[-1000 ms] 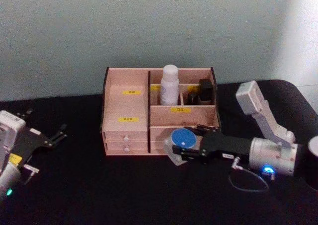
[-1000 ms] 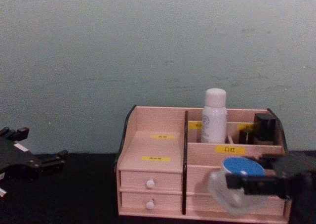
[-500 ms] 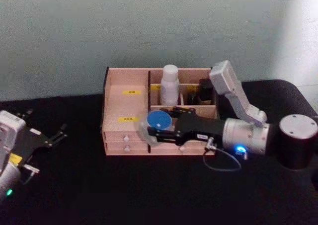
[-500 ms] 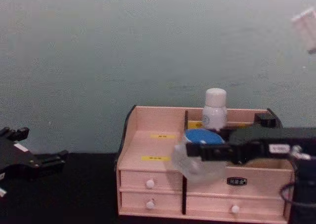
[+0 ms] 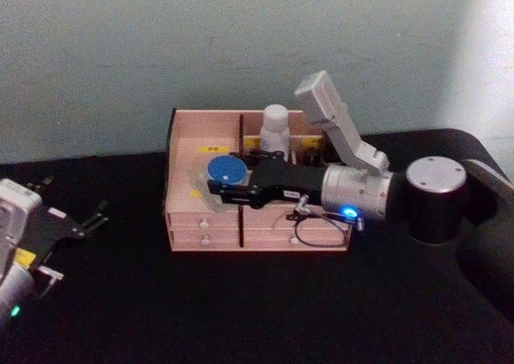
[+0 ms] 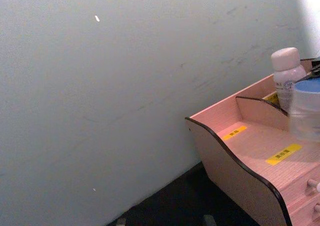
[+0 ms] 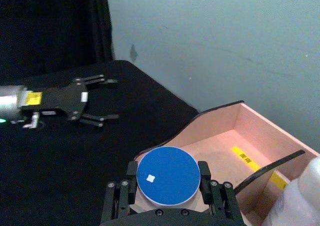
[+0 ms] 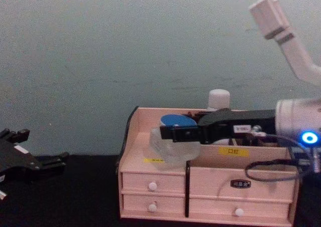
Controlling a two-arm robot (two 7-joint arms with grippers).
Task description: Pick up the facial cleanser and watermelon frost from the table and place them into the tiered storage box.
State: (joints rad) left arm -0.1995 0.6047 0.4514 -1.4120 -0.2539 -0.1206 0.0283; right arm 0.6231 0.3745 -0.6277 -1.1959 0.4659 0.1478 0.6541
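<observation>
Head view: a pink storage box (image 5: pixel 189 219) with steps, yellow labels and small drawers stands on a black table (image 5: pixel 241 316), close to the pale wall.
Jar: a clear jar (image 5: pixel 226 172) with a round blue lid is up over the left half of the box, above its front step. I cannot tell if its bottom touches the wood.
Right claw: the right claw (image 5: pixel 221 176) comes from the right side of the box and reaches across the dark divider. Its two fingers press on the jar (image 7: pixel 168 175) from both sides, just under the lid, and hold it tight.
Chest view: the right claw (image 8: pixel 173 133) lies flat and level over the top of the box, with the jar (image 8: pixel 168 144) at its tip.
Left claw: the left claw (image 5: pixel 98 216) sits low by the table, well apart from the box, on the box's left. Its fingers are spread wide and hold nothing.
White bottle: a white bottle (image 5: pixel 275 127) stands upright in a back slot of the box, right of the divider and behind the right arm.
</observation>
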